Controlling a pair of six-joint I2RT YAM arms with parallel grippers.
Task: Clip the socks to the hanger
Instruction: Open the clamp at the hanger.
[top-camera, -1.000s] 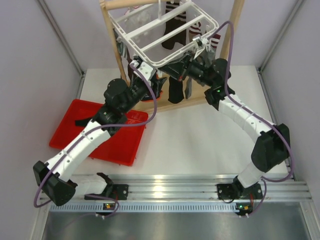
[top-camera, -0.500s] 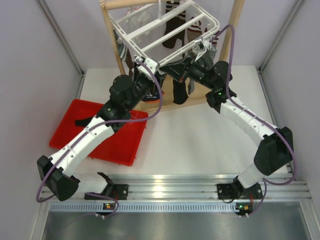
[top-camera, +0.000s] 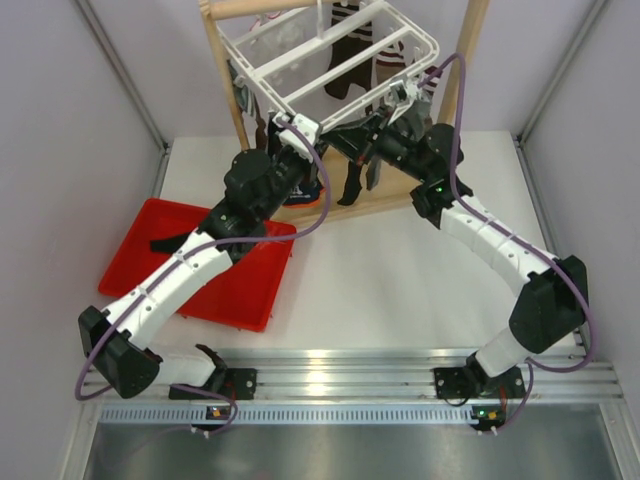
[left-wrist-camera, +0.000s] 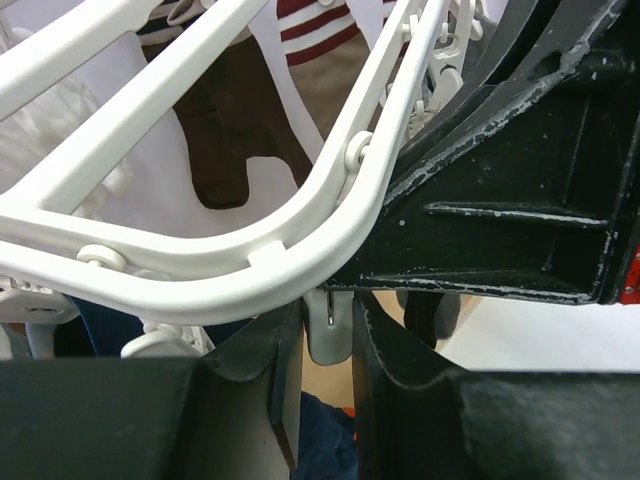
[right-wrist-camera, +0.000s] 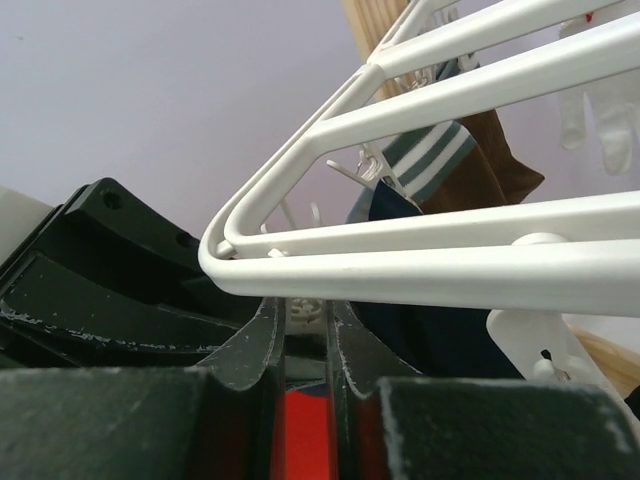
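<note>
The white hanger hangs from a wooden frame at the back. A brown sock with a striped cuff is clipped to it, also seen from the left wrist as the brown sock. My left gripper is under the hanger's near left corner. In the left wrist view the left gripper is shut on a white clip below the rim. My right gripper is empty near a black sock that dangles beside that clip. From the right wrist, the right gripper sits just under the hanger bar.
A red tray on the left holds a dark sock. The wooden frame post and its base bar stand behind the arms. Navy fabric with orange trim lies below the left jaws. Walls close in both sides.
My left gripper has moved to the hanger's corner and closed onto the clip. The right gripper has stayed about where it was, and the hanger has shifted a little.
</note>
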